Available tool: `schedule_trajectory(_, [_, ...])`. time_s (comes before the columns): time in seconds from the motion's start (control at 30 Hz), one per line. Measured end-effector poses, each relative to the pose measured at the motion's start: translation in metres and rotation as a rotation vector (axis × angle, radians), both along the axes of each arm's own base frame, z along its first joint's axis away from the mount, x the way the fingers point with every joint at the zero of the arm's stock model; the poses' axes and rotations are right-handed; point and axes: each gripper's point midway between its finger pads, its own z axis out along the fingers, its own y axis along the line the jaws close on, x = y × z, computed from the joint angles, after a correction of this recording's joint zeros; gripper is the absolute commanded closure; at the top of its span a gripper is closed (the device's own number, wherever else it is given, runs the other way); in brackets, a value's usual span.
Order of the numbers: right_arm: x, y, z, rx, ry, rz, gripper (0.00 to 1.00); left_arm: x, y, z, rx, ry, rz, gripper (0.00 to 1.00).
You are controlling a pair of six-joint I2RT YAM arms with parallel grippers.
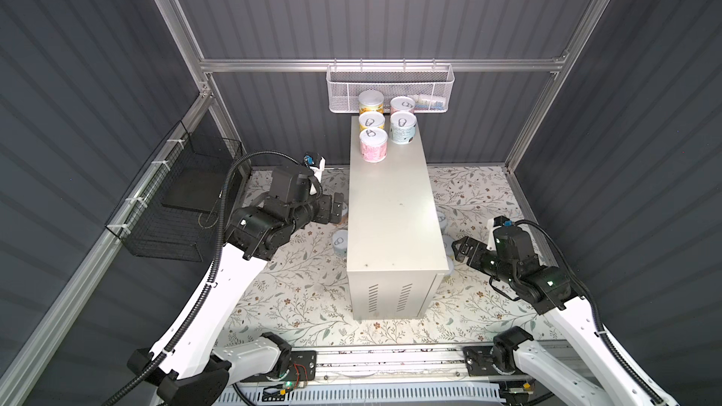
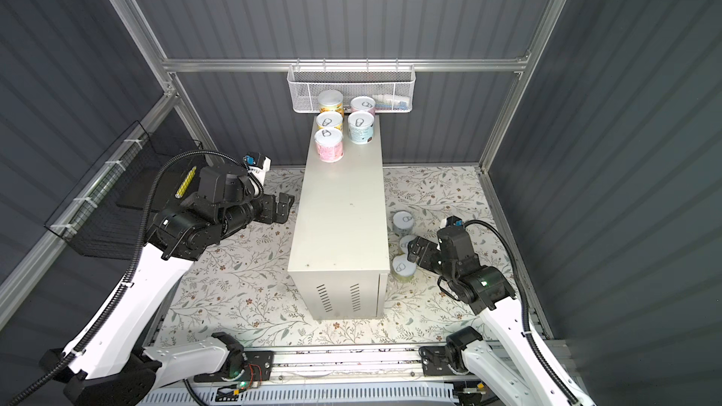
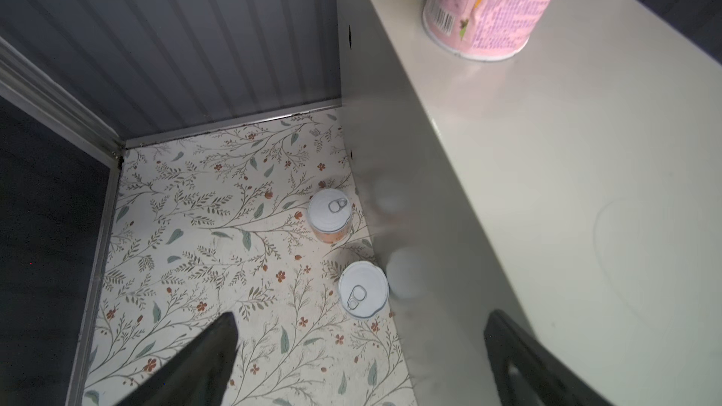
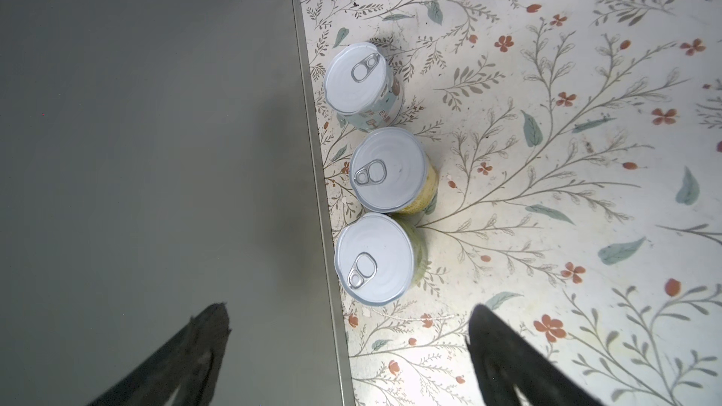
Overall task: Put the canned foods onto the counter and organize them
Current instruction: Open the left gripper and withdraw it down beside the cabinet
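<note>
We see five of the canned foods standing upright at the far end of the bench (image 1: 394, 205), close under the white mesh basket (image 1: 390, 85) that hangs on the back rail. A yellow-orange can (image 1: 371, 100) and a pink can (image 1: 402, 105) are at the very back. A yellow can (image 1: 372, 122) and a pale blue can (image 1: 402, 128) stand in front of them, and a second pink can (image 1: 374, 145) is nearest to us in the left-hand row. The other five stand on the floral mat (image 2: 242, 294). Left of the bench we find two, just beside its side wall: an orange-labelled can (image 3: 330, 214) and a nearer can (image 3: 363, 290) whose label we cannot make out. Right of the bench three stand in a row along its side, each just beside the next: a blue-green can (image 4: 357, 80), a yellow-sided can (image 4: 388, 169) and a greenish can (image 4: 375, 257). The left fingers (image 3: 203, 365) are spread wide and hold nothing. They hover left of the bench above the mat, near the two cans there. The right fingers (image 4: 508, 357) are wide too and empty, poised above the near end of the row of three, with both fingers over the mat. A black wire basket (image 1: 176, 205) hangs on the left wall.
</note>
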Motion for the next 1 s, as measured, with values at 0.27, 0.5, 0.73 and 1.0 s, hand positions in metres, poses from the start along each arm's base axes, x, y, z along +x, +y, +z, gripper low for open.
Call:
schedule_trajectory(0.27, [-0.004,-0.001,-0.018,-0.026,0.055,0.006,0.01,-0.015,0.014,-0.062,0.028,0.139,0.062,0.01])
schedule_trajectory(0.5, [-0.006,0.0,-0.041,-0.064,0.127,0.028,0.01,-0.029,0.031,-0.107,-0.002,0.203,0.147,0.02])
schedule_trajectory(0.73, [-0.014,0.003,-0.076,-0.096,0.205,0.053,0.01,-0.028,0.033,-0.123,-0.08,0.165,0.192,0.02])
schedule_trajectory(1.0, [-0.014,0.016,-0.105,-0.116,0.252,0.081,0.01,-0.023,0.024,-0.149,-0.169,0.172,0.199,0.02])
